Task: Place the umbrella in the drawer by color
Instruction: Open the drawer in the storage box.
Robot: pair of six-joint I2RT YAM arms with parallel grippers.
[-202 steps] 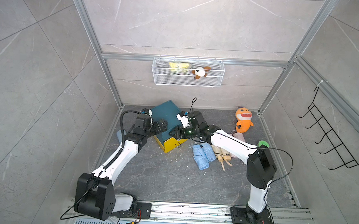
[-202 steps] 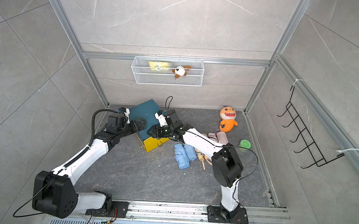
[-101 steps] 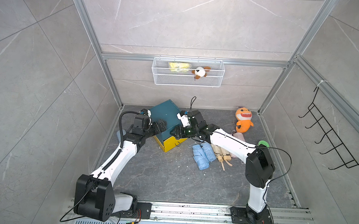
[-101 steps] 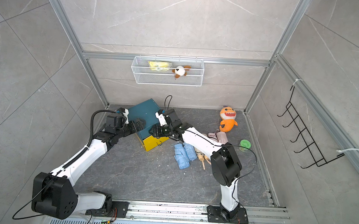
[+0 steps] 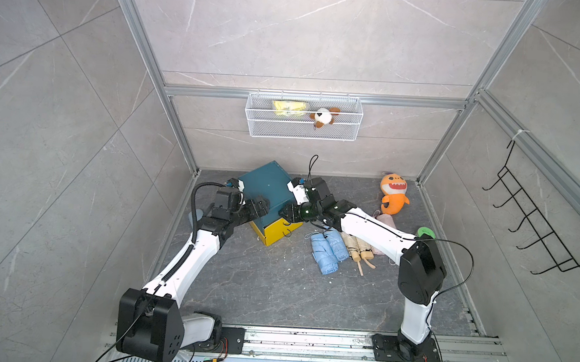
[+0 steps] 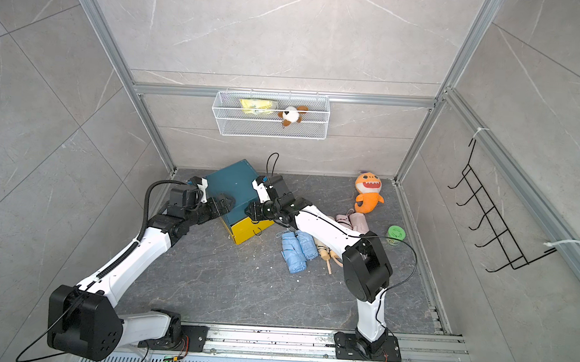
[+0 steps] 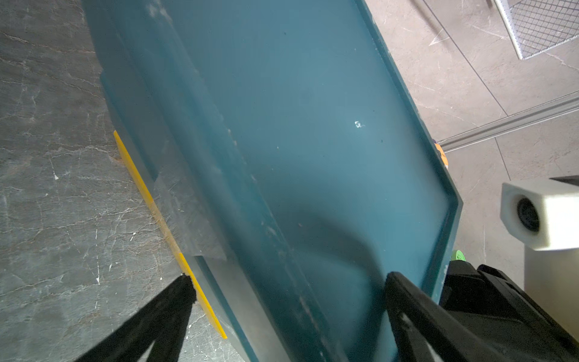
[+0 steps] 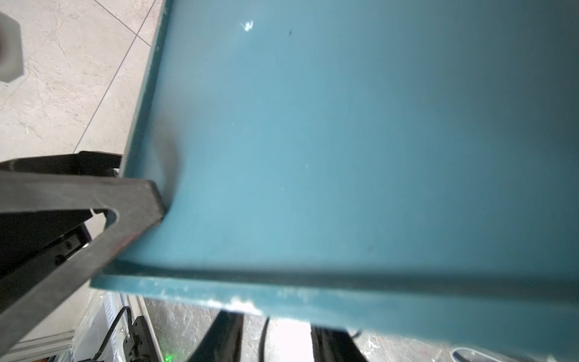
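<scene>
A dark teal box [image 5: 268,184] [image 6: 230,182] with a yellow drawer front [image 5: 275,231] [image 6: 245,232] at its base stands at an angle near the far left corner of the grey marbled floor [image 5: 259,289] [image 6: 242,288]. In both top views the left gripper [image 5: 260,206] [image 6: 224,202] is at the box's left side. The right gripper [image 5: 287,215] [image 6: 251,213] is at its right side, just above the yellow front.

Only the top views show the umbrellas. Two pale blue folded umbrellas [image 5: 325,252] [image 6: 295,253] lie side by side near the floor's middle. A beige folded umbrella [image 5: 360,250] [image 6: 324,251] with a wooden handle lies just right of them. A pink folded umbrella [image 5: 387,222] [image 6: 351,220] is partly under the right arm. All of them lie outside the box, on the floor.

The left wrist view adds that the left gripper's fingers [image 7: 175,301] are spread wide. One tip is in the air above the thin yellow edge by the floor and the other is over the box's top near its rim. A patch of clear tape [image 7: 188,213] sits on the box's side.

The right wrist view shows one black finger [image 8: 125,200] pressed against the raised rim of the teal top. That hand is still partly open.

Compared with a second ago, the right gripper has moved slightly to the right. The left gripper, the box and the umbrellas lie as they did.
</scene>
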